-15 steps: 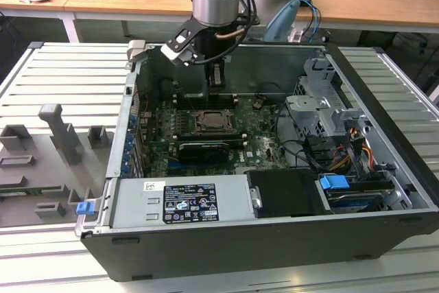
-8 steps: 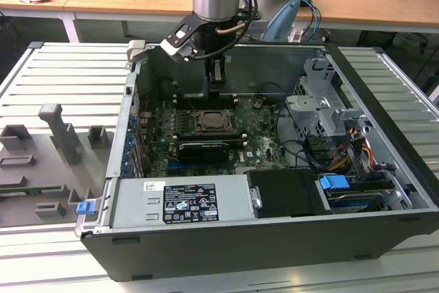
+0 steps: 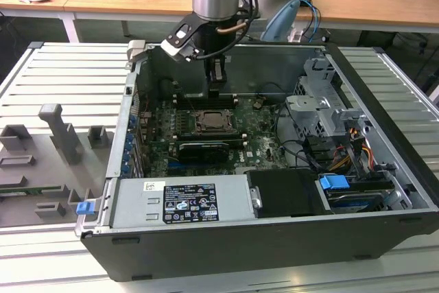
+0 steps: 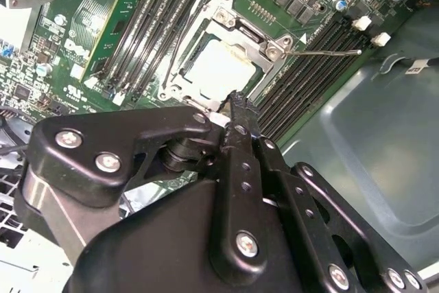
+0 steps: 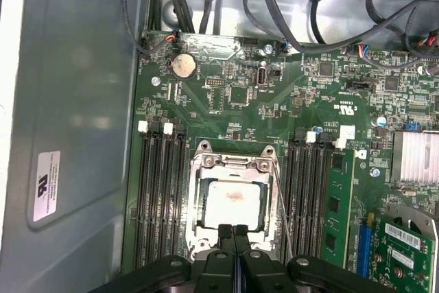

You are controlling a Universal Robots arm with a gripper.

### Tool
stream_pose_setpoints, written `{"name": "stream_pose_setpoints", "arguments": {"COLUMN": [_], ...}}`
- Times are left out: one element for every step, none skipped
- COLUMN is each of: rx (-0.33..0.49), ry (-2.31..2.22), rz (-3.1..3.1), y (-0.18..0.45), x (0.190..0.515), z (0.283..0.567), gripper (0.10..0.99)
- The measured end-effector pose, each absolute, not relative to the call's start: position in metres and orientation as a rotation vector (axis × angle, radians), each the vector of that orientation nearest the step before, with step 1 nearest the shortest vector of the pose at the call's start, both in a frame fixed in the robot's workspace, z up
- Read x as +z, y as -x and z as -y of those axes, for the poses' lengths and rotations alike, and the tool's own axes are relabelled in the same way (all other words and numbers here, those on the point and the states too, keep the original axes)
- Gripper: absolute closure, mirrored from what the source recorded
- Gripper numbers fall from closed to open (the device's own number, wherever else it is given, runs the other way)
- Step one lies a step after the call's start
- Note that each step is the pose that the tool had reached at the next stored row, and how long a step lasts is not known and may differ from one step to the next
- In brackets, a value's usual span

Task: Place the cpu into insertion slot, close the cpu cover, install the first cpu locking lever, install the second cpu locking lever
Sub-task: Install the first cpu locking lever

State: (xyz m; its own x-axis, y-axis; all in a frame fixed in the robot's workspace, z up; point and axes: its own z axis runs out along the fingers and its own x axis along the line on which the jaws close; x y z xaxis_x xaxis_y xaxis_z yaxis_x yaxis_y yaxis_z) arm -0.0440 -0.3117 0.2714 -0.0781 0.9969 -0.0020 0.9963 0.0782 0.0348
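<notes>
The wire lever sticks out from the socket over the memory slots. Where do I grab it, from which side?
Grip the locking lever on its straight shaft near the free end, away from the pivot by the cpu cover. Come from above, straddling it: it is a thin wire lying over the memory slots, so coming sideways may foul them.

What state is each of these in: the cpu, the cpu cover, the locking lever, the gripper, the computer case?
cpu: seated flat, face up.
cpu cover: down flat around the cpu.
locking lever: angled away from the cover, seemingly unlatched.
gripper: shut, holding nothing, tips by the cover's edge.
computer case: side open.
</notes>
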Motion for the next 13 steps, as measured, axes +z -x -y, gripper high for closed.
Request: {"name": "stream_pose_setpoints", "arguments": {"rx": [0.038, 0.038, 0.038, 0.038, 0.038, 0.039, 0.039, 0.039, 0.039, 0.039, 0.039, 0.04, 0.04], "ry": [-2.113, -2.11, -2.099, -2.091, -2.084, -2.069, -2.051, -2.042, -2.035, -2.028, -2.016, -2.01, -2.004], "rz": [-2.29, -2.293, -2.304, -2.311, -2.317, -2.331, -2.347, -2.355, -2.361, -2.368, -2.378, -2.383, -2.388], "y": [0.044, 0.044, 0.0439, 0.0439, 0.044, 0.0439, 0.044, 0.044, 0.044, 0.044, 0.044, 0.044, 0.044], "x": [0.2714, 0.2714, 0.2714, 0.2714, 0.2714, 0.2714, 0.2714, 0.2714, 0.2714, 0.2714, 0.2714, 0.2714, 0.2714], "z": [0.3117, 0.3117, 0.3116, 0.3116, 0.3117, 0.3116, 0.3117, 0.3116, 0.3117, 0.3117, 0.3117, 0.3116, 0.3116], "gripper": [0.98, 0.98, 0.98, 0.98, 0.98, 0.98, 0.98, 0.98, 0.98, 0.98, 0.98, 0.98, 0.98]}}
